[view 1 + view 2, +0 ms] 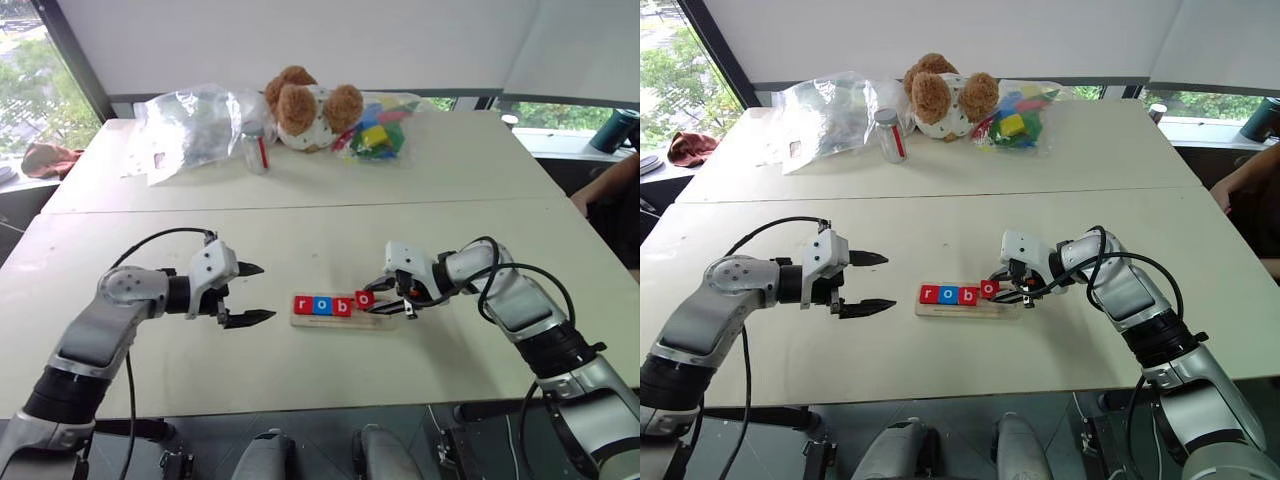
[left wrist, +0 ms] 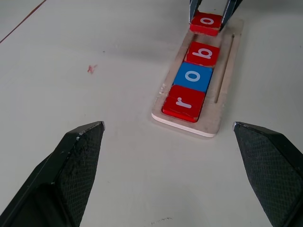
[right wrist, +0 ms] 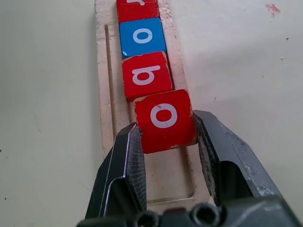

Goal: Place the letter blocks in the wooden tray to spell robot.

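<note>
Red, blue letter blocks [image 3: 144,59]; pale tray [image 3: 106,94]

teddy bear [image 1: 305,108], plastic bags [image 1: 190,125], jar [image 1: 256,148]

Left arm [image 1: 95,335]: silver-grey rounded shells, black joint bands, white wrist housing, looping black cable. Right arm [image 1: 520,305]: same finish, black cables coiled around forearm. Left gripper [image 1: 255,293]: two black tapered fingers [image 2: 71,161] with cross-hatched pads. Right gripper [image 3: 165,142]: black fingers, screw heads at base.

surface: pale table [image 1: 300,230] | on it: wooden tray [image 1: 345,320], plastic bags [image 1: 190,125], teddy bear [image 1: 310,105], jar [image 1: 256,145]
</note>
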`<control>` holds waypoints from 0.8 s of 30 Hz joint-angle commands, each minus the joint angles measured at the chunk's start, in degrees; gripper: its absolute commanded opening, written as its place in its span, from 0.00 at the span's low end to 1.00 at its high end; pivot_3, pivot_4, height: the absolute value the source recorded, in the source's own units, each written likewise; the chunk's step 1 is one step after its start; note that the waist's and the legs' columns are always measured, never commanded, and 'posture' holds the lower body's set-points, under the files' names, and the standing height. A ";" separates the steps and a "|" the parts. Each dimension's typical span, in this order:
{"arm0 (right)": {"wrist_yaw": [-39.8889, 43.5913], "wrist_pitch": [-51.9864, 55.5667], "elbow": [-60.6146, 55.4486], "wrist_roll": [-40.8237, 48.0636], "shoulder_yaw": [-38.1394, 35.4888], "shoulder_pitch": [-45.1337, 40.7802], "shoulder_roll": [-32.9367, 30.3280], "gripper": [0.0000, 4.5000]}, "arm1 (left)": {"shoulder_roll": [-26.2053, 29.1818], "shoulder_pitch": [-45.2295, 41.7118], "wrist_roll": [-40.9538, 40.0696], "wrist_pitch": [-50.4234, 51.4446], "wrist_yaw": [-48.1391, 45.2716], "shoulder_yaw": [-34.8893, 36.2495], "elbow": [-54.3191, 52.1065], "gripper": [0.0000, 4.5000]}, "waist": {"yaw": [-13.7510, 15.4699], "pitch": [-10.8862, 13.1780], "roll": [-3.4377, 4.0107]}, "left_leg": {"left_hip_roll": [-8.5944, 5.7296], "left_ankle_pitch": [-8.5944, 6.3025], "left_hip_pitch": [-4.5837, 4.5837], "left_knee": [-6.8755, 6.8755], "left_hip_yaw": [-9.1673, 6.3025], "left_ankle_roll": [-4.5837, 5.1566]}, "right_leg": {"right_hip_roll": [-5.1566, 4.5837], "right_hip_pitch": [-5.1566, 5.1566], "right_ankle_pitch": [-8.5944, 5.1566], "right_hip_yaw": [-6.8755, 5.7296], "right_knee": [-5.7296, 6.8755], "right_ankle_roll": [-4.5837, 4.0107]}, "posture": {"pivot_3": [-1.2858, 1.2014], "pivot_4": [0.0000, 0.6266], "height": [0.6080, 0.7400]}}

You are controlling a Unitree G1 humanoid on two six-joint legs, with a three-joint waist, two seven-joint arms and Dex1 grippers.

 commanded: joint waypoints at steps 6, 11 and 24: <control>0.89 -0.73 -2.18 -0.48 0.70 -0.20 -0.14 0.24 | -0.49 0.17 0.84 -1.29 0.38 0.03 -0.47 1.00 | -0.01 0.00 0.00 | 0.00 0.00 0.00 0.00 0.00 0.00 | 0.01 0.00 0.00 0.00 0.01 0.00 | 0.52 0.24 1.00; 0.42 -1.78 -0.80 -2.19 2.17 -0.96 0.64 0.24 | -0.50 0.55 1.92 -2.04 0.27 -0.28 -0.04 1.00 | 0.00 0.00 0.00 | 0.00 0.00 0.00 0.00 0.00 0.00 | 0.01 -0.01 0.00 0.00 0.01 0.00 | 0.52 0.24 1.00; -0.66 -1.13 -0.90 -3.78 3.30 -1.38 3.26 0.24 | -1.26 0.20 2.13 -1.96 1.00 -0.54 -0.05 1.00 | -0.26 0.00 -0.01 | 0.01 0.00 0.04 0.01 0.00 0.00 | 0.03 0.00 0.00 0.01 0.04 0.00 | 0.52 0.24 1.00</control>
